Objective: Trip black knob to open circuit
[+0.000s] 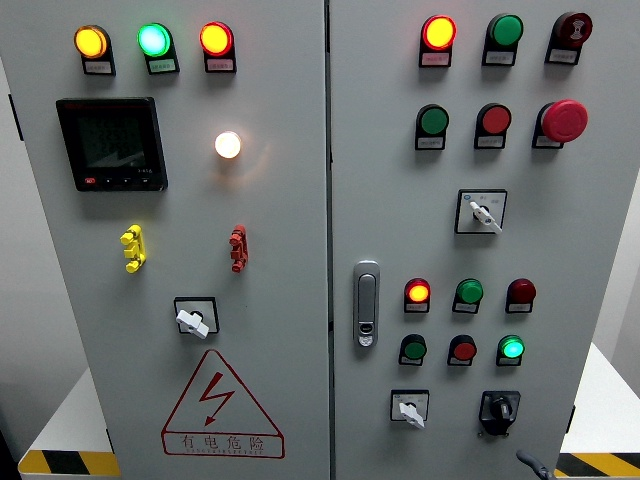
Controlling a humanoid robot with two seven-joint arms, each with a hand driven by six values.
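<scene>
Head view: a grey two-door control cabinet (330, 200) fills the frame, its doors studded with lamps, push buttons and selector switches. The black knob (498, 410), the switch to be tripped, sits low on the right-hand door, at roughly five o'clock from the frame's centre, on a dark square escutcheon. Its pointer handle runs near vertical, tipped slightly toward eleven o'clock.

At four o'clock from the knob, close to the bottom edge, a slim grey tip (535, 464) pokes into the picture. It may be part of the robot's right hand, but too little shows to say so, and whether any fingers are released or clenched cannot be told. No left hand appears anywhere.

Just beside the knob, at nine o'clock, a white-handled selector (410, 408) points down toward five o'clock. Directly above, at twelve o'clock, a lit green lamp (511, 348) glows at the end of a row with a dark green button and a red button. The chrome door latch (366, 303) stands well apart, at ten o'clock from the knob.

Judging by the layout, the right arm is the nearer one: the knob lies up and to the left of that grey tip, so the reach would travel toward ten o'clock, then close on the handle across its upright long axis and twist.
</scene>
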